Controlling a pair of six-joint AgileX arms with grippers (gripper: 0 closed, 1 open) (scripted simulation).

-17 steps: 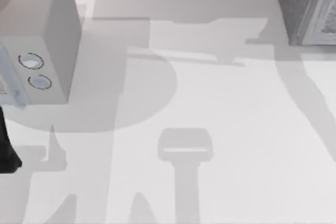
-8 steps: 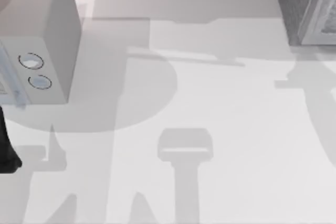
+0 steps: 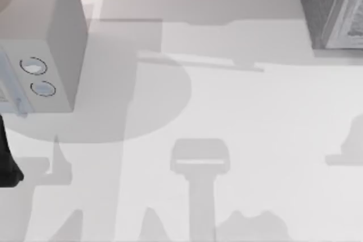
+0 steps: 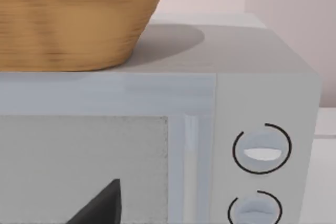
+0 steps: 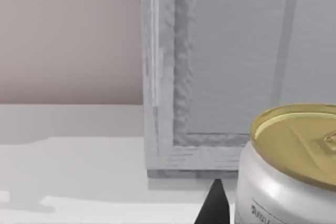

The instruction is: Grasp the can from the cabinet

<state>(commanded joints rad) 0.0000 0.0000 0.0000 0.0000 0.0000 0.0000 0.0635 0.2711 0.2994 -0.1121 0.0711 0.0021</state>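
Broad desk, cabinet at its far right corner, left arm parked at the left edge. Can just before the cabinet front, beside the right end effector; clenched or released, cannot tell. Keep upright; draw back squarely, clear of the frame.

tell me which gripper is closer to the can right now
Right. The right wrist view has the can close up beside a dark fingertip of the right gripper, in front of the cabinet. The left arm sits at the table's left edge by the microwave, far off.
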